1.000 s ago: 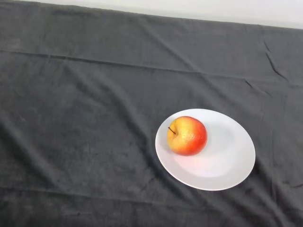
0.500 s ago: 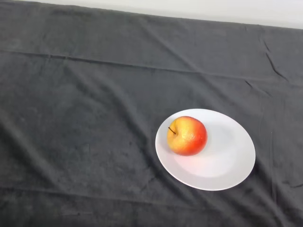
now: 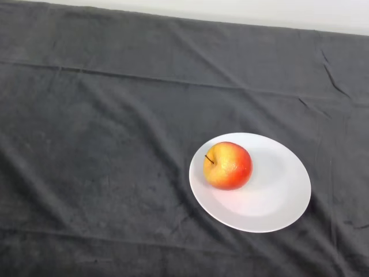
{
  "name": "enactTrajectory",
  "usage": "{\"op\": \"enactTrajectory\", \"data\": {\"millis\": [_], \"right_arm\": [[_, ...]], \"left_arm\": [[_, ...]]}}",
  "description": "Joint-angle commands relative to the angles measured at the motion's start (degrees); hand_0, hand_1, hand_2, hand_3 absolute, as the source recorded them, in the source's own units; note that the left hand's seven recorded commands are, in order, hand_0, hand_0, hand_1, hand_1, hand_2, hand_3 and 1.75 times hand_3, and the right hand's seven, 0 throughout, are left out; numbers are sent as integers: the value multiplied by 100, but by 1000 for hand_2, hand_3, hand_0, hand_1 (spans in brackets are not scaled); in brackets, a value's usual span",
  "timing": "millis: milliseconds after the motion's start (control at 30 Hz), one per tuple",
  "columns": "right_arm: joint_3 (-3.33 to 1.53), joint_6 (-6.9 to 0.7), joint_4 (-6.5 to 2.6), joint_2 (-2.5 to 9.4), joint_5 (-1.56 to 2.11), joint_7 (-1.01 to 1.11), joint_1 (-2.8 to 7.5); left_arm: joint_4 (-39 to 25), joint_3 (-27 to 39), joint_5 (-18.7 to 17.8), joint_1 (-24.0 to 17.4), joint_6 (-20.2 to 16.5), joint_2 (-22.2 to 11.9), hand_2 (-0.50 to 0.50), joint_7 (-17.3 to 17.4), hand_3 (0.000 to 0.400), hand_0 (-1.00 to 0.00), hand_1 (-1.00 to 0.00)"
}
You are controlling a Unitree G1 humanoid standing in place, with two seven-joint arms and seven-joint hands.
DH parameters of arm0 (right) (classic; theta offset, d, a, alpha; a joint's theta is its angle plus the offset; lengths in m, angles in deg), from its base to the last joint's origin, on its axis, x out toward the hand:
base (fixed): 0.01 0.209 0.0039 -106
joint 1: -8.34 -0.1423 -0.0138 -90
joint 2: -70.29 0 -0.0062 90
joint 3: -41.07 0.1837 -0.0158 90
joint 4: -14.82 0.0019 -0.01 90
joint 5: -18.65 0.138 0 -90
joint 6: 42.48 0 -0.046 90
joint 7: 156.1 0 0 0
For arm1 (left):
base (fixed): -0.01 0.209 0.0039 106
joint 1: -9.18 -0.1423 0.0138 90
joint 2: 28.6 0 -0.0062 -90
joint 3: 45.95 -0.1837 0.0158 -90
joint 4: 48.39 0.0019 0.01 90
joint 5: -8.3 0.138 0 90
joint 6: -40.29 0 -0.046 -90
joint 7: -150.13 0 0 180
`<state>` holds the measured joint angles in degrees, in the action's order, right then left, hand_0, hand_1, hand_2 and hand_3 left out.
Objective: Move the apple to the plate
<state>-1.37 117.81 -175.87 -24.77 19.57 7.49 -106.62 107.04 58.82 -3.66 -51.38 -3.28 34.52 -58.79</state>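
on plate (image 3: 282, 202), apple (image 3: 228, 166), unmoved

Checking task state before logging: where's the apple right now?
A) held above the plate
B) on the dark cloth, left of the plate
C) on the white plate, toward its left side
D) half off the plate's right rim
C: the apple sits on the white plate, left of its centre, with no hand in view.
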Motion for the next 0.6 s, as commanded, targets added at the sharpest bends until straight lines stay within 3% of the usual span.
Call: {"op": "enactTrajectory", "data": {"millis": [33, 600], "right_arm": [[47, -113, -323, 721, -68, -28, 677], [48, -113, -323, 721, -70, -29, 678]], "left_arm": [[64, 226, 188, 156, -23, 71, 0, 43, 0, 0, 0], [66, 362, 270, 152, -35, 79, 0, 116, 0, 0, 0]]}}
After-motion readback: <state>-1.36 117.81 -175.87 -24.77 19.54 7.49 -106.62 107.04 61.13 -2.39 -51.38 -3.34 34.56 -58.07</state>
